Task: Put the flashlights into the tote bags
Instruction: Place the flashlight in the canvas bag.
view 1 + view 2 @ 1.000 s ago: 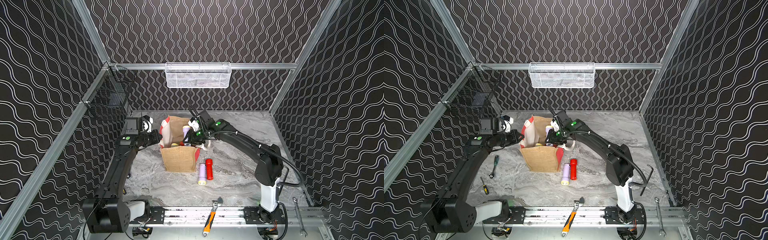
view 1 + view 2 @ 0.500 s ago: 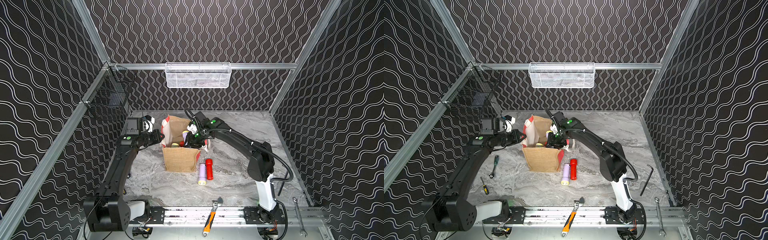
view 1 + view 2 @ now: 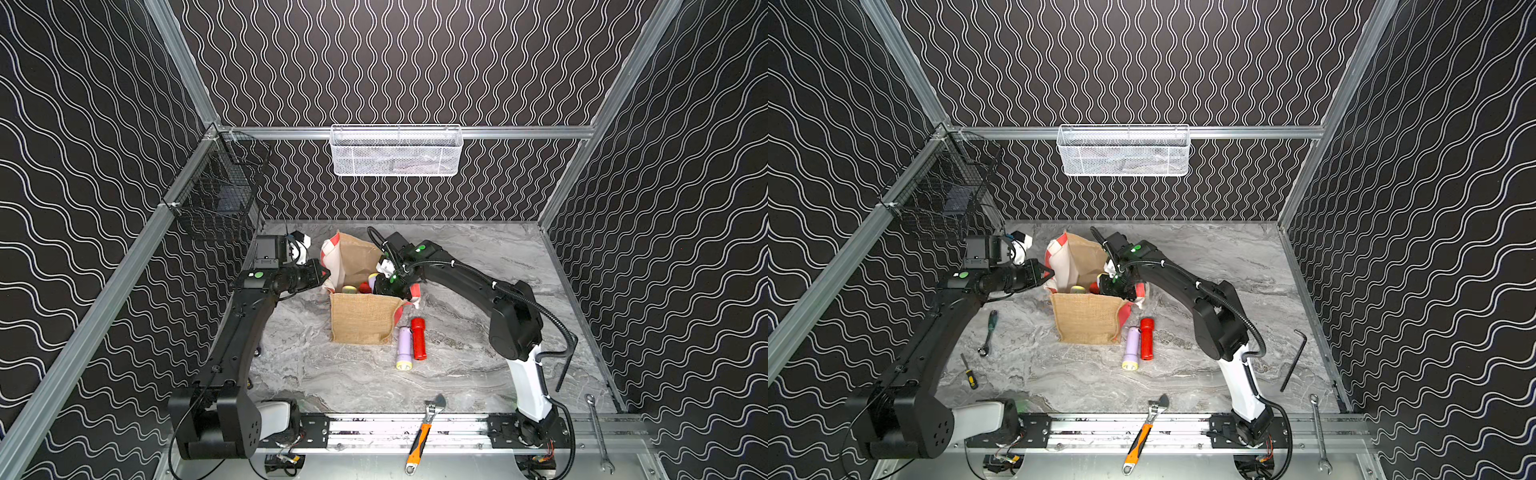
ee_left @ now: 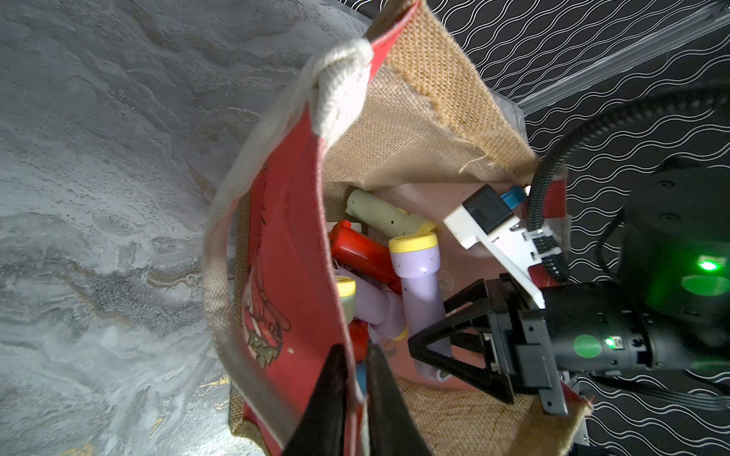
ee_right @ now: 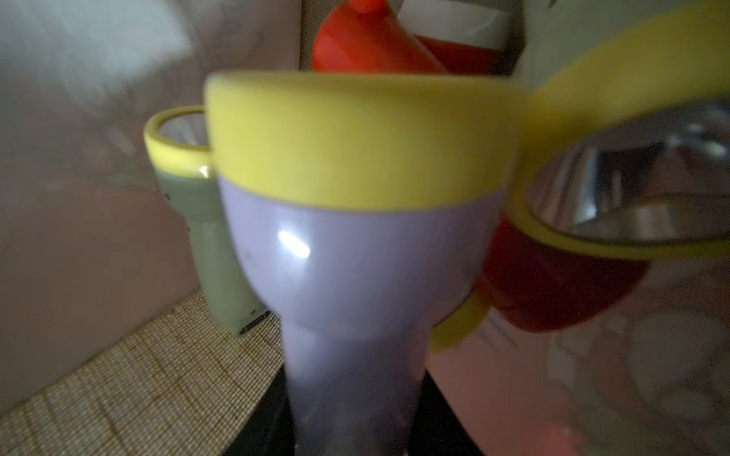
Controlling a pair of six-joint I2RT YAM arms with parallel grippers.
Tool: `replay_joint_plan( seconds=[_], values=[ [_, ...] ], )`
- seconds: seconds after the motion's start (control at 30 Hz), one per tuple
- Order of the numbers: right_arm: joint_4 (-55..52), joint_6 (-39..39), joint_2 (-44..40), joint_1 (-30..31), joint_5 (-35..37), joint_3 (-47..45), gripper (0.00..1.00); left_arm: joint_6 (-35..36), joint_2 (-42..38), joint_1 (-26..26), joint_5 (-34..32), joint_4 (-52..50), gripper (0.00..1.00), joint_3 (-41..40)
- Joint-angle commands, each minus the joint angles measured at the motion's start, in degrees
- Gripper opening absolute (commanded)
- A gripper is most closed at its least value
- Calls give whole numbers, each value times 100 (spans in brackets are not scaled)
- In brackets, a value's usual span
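Marble tabletop, tote bag, lilac flashlight inside

The boxy tan tote bag is coarse woven jute, rough and matt, with a soft white rope handle. Inside the bag, the lilac flashlight with yellow head is smooth, glossy plastic. Beneath the bag, the grey tabletop looks smooth and marble-patterned.

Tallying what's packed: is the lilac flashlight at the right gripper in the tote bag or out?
In. Left wrist view: the lilac flashlight, held by the right gripper, sits within the tote bag walls.
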Motion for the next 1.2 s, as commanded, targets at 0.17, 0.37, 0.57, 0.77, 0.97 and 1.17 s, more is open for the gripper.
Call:
replay_joint_plan(
  seconds=[0.17, 0.37, 0.57, 0.77, 0.97, 1.17],
  values=[
    [-353, -83, 153, 11, 43, 181, 50, -56, 43, 3, 72, 228, 15, -12],
    [-282, -90, 125, 9, 4, 97, 50, -81, 47, 3, 82, 247, 15, -21],
    [-477, -241, 125, -25, 165, 429, 51, -79, 48, 3, 87, 247, 15, -21],
    [-692, -480, 75, -98, 500, 1017, 54, -67, 40, 0, 89, 251, 15, -18],
    [-275, -373, -211, -179, 350, 849, 55, -68, -4, 1, 72, 274, 15, -35],
    [-217, -610, -440, -263, 556, 1159, 56, -133, -11, 3, 133, 300, 15, -38]
  ],
)
